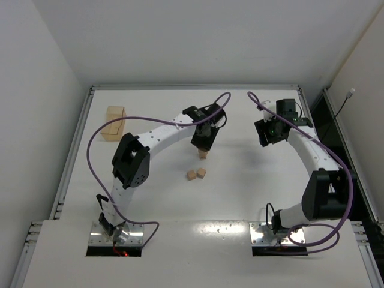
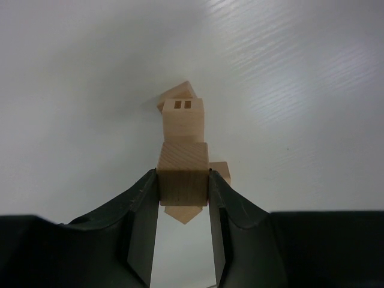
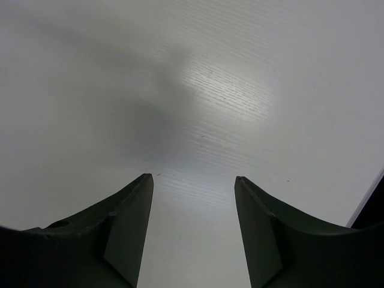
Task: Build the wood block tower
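Left gripper (image 2: 183, 180) jaws clamp held cube (image 2: 183, 157) by opposite flat faces, mid-table (image 1: 252, 192). Two loose cubes (image 1: 191, 174) lie near. Right gripper (image 3: 193, 177) jaws wide, empty. Cubes likely light, rigid, smooth; stack tips easily, so grip sides.

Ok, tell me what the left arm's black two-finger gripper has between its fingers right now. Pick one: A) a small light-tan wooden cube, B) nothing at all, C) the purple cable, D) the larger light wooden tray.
A: in the left wrist view the left gripper has a small light-tan wooden cube clamped between its jaws, which press against the cube's two sides.
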### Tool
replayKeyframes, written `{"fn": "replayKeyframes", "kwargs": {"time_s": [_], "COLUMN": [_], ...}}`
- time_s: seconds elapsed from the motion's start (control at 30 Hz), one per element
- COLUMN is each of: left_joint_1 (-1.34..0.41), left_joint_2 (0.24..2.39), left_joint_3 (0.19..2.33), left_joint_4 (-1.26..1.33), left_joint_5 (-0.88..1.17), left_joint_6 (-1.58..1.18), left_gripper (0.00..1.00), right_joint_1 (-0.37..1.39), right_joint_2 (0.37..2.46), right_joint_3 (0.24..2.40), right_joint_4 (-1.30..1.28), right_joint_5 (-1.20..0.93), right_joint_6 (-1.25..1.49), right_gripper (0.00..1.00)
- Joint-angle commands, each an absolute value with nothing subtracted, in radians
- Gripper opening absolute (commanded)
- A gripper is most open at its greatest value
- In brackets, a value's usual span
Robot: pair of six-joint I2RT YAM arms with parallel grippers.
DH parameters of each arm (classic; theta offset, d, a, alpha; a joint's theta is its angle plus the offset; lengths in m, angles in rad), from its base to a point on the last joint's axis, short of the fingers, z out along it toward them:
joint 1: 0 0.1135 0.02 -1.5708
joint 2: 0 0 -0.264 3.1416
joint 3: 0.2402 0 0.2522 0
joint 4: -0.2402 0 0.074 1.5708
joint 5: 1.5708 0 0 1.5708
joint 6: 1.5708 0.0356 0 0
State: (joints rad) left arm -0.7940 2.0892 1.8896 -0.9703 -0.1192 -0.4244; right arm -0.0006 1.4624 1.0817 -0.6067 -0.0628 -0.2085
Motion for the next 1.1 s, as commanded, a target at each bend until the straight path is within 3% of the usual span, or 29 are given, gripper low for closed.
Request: {"fn": "replayKeyframes", "kwargs": {"time_s": [0.0,0.87,1.07], "left_joint_1": [-0.808,-0.808,-0.808], "left_joint_2": [2.108,2.168,2.177], "left_joint_3": [1.957,2.0,2.0], "left_joint_4": [-0.966,-0.976,-0.966], "left_joint_5": [-0.155,-0.166,-0.167], "left_joint_6": [-0.462,-0.453,-0.443], "left_gripper": [0.0,0.0,0.12], "right_joint_1": [-0.006,-0.006,-0.006], "right_joint_2": [1.463,1.482,1.482], "right_joint_3": [1.126,1.126,1.135], "right_joint_4": [-0.597,-0.597,-0.597], "right_joint_5": [-0.064,-0.064,-0.074], "right_joint_6": [-0.192,-0.192,-0.192], "right_gripper": [0.54,0.52,0.52]}}
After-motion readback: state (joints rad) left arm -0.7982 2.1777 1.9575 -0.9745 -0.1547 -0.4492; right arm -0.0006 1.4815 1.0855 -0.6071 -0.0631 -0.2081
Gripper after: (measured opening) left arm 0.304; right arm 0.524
